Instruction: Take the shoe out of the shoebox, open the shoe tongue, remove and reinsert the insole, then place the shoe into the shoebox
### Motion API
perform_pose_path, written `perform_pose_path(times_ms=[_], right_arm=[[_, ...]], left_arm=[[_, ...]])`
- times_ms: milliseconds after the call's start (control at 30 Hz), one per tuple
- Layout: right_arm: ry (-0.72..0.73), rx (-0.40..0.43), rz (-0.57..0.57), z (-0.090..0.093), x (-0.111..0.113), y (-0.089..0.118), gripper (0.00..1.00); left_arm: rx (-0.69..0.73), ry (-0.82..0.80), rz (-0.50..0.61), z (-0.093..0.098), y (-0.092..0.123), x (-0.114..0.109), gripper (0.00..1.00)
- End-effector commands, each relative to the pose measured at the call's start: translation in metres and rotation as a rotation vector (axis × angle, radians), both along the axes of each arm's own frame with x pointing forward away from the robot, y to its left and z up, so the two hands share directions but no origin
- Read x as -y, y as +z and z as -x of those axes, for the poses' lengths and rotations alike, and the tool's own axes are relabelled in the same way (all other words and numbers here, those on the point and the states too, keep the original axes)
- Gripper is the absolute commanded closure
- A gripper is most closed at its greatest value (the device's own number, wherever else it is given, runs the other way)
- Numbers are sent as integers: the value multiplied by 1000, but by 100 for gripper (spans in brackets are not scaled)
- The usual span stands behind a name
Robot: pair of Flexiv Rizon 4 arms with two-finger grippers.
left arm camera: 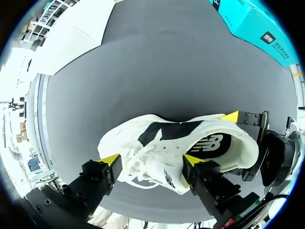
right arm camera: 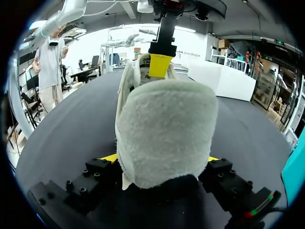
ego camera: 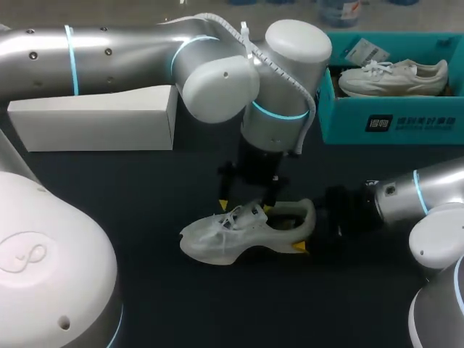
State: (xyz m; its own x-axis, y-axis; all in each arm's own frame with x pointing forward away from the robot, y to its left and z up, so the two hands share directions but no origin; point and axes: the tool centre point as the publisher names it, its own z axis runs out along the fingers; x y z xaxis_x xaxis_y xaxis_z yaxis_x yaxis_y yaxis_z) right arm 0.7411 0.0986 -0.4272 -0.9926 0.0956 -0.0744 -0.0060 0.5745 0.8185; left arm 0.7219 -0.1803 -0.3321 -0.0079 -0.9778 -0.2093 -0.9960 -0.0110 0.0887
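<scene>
White sneaker (ego camera: pixel 217 239) lies on the counter (ego camera: pixel 130 196), well apart from the teal shoebox (ego camera: pixel 391 119). Right jaws clamp its heel (right arm camera: pixel 167 129) from both sides; left jaws released, spread astride the laces (left arm camera: pixel 138 162).

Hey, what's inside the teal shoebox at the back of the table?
A pale lace-up shoe lies in the teal shoebox, with a white tag behind it. The front wall hides the box's floor and the shoe's sole.

**Materials and finishes**

We note the shoe (ego camera: pixel 225 235) in soft cloth, its heel fuzzy like towelling; the table (ego camera: pixel 109 196) matt and smooth; the shoebox (ego camera: pixel 420 122) of matt cardboard; our left arm (ego camera: pixel 130 54) smooth and glossy.
</scene>
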Motion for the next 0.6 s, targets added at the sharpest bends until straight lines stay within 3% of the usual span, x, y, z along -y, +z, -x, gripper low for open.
perform_pose_path(times_ms=[33,67,400,433,467,500,600], right_arm=[[-2,1,1,0,-1,-3,100],[-2,1,1,0,-1,-3,100],[-2,1,1,0,-1,-3,100],[-2,1,1,0,-1,-3,100],[-2,1,1,0,-1,-3,100],[-2,1,1,0,-1,-3,100],[-2,1,1,0,-1,-3,100]], left_arm=[[-11,7,-4,-1,0,-2,45],[-19,14,-9,0,1,-3,51],[-35,20,-7,3,9,-3,56],[-37,21,-5,3,9,-3,61],[-45,21,1,4,9,-3,76],[-52,20,10,5,9,-3,100],[-75,11,25,9,9,-5,100]])
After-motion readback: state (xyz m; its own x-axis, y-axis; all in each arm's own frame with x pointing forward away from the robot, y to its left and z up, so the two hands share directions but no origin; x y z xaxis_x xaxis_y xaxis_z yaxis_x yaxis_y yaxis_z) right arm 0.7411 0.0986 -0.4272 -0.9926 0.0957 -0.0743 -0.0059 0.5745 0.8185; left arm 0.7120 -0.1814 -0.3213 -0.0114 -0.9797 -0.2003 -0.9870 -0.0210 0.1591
